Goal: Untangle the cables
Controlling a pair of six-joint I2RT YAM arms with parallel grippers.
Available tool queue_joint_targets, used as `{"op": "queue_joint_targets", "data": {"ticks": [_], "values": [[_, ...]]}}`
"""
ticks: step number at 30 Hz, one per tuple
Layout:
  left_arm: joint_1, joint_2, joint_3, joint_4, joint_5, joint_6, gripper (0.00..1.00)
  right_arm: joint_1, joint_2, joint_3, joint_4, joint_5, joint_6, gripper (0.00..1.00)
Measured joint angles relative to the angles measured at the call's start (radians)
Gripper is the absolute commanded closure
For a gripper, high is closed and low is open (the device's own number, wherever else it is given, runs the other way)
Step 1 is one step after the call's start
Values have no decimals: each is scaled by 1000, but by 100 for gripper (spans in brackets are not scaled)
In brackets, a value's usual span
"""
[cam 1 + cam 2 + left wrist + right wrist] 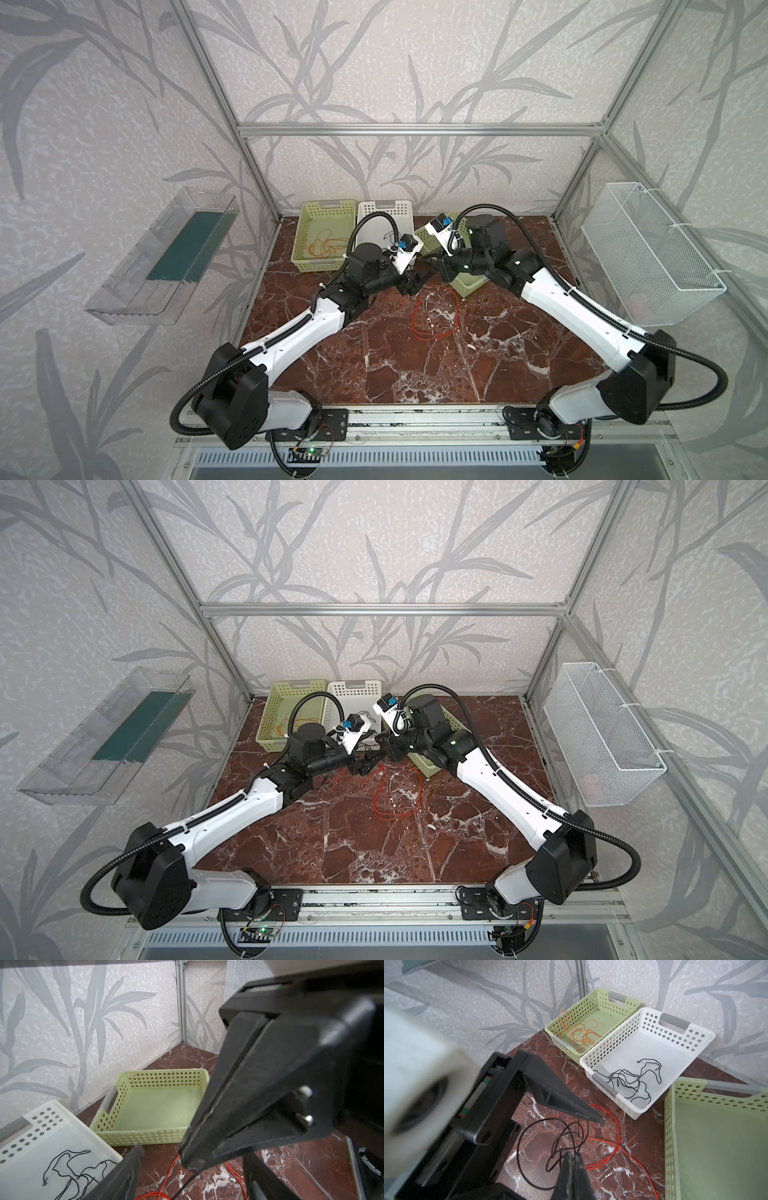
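In both top views the left gripper [368, 766] and right gripper [381, 742] meet tip to tip over the back of the table [353, 845]. A red cable [413, 319] loops on the marble just in front of them. An orange cable [322, 248] lies in the left basket [302, 232].

From the right wrist, the right gripper is pinched tight on the black cable [518, 1148], whose loops hang in the air above the table. A second black cable [633, 1081] sits in the white basket [614, 1043].

From the left wrist, the left gripper's fingers [124, 1176] stand wide apart, gripping nothing, with the right gripper's tip between them.
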Motion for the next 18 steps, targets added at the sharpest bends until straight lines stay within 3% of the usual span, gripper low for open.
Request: {"op": "queue_joint_targets", "data": {"ticks": [9, 10, 11, 14, 18], "values": [[-28, 0, 28, -41, -48, 75, 99, 0, -11, 27, -14, -54, 4, 100], [-29, 0, 34, -47, -47, 74, 100, 0, -15, 27, -12, -55, 4, 99], [-31, 0, 37, -48, -46, 79, 100, 0, -19, 27, -7, -55, 5, 93], [-32, 0, 48, -42, -40, 63, 100, -3, -36, 27, 1, -51, 8, 58], [-32, -1, 50, -19, -40, 22, 100, -24, -103, 10, -15, -4, -23, 38]]}}
